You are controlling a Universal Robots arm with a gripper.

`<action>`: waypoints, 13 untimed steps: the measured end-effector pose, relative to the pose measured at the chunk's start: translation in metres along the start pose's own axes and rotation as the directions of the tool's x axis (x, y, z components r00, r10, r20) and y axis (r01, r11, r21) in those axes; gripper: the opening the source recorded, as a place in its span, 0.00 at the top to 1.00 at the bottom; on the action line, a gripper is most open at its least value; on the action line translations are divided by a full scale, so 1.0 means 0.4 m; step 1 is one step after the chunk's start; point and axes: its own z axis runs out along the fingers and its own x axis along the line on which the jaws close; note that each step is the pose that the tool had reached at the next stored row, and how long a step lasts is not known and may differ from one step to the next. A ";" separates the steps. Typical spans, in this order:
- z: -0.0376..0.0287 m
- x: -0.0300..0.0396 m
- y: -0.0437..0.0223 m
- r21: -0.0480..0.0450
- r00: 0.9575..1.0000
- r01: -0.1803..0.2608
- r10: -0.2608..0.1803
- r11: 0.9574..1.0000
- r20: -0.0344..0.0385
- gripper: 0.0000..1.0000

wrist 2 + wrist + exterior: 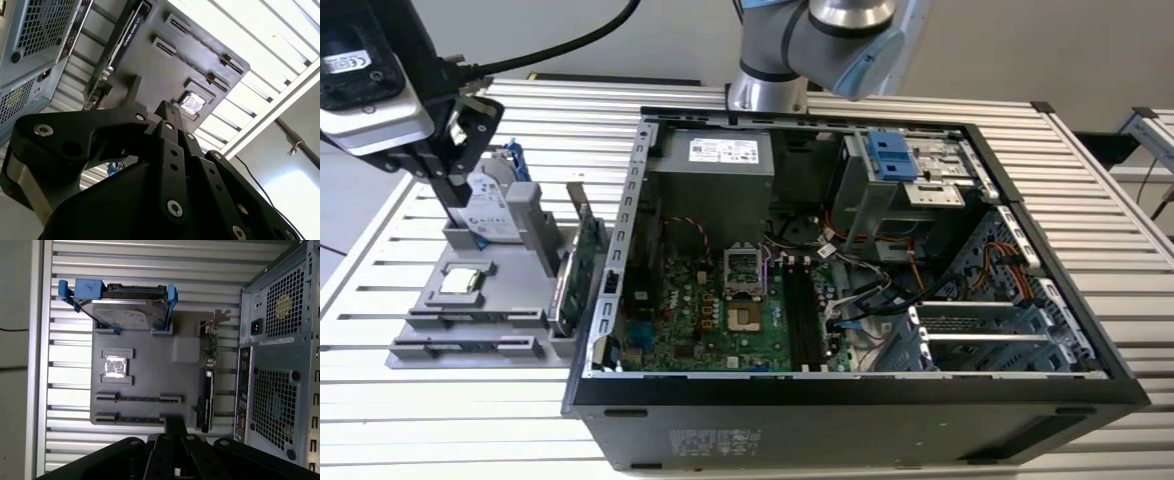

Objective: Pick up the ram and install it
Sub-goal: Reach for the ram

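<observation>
My gripper (451,200) hangs high over the middle of the grey parts tray (480,300), in front of the hard drive (487,200) in its blue frame. Its black fingers (175,421) are pressed together, and nothing shows between them in both wrist views (167,107). The ram is in view. Two long narrow holders (137,398) near the tray's front edge each hold a ram stick. Black memory slots (803,320) run along the motherboard inside the open computer case (854,400).
The tray (145,370) also carries a processor chip (114,366) and an expansion card (207,385) standing on edge next to the case wall. Cables, a drive cage and a power supply crowd the case. The table is slatted metal.
</observation>
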 end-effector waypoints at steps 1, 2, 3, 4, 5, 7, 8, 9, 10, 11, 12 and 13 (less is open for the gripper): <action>0.001 0.001 -0.001 0.000 1.000 0.000 0.000 1.000 0.000 1.00; 0.002 0.001 -0.002 0.000 1.000 0.000 0.000 1.000 0.000 1.00; 0.002 0.001 -0.003 0.000 1.000 0.000 0.000 1.000 0.000 1.00; 0.003 0.002 -0.004 0.000 1.000 0.000 0.000 1.000 0.000 1.00; 0.004 0.002 -0.005 0.000 1.000 0.000 0.000 1.000 0.000 1.00; 0.006 0.003 -0.007 0.000 1.000 0.000 0.000 1.000 0.000 1.00; 0.006 0.004 -0.008 0.000 1.000 0.000 0.000 1.000 0.000 1.00; 0.007 0.005 -0.009 0.000 1.000 0.000 0.000 1.000 0.000 1.00; 0.008 0.006 -0.010 0.000 1.000 0.000 0.000 1.000 0.000 1.00; 0.009 0.008 -0.012 0.000 1.000 0.000 0.000 1.000 0.000 1.00; 0.010 0.010 -0.013 0.000 1.000 0.000 0.000 1.000 0.000 1.00; 0.011 0.013 -0.014 0.000 1.000 0.000 0.000 1.000 0.000 1.00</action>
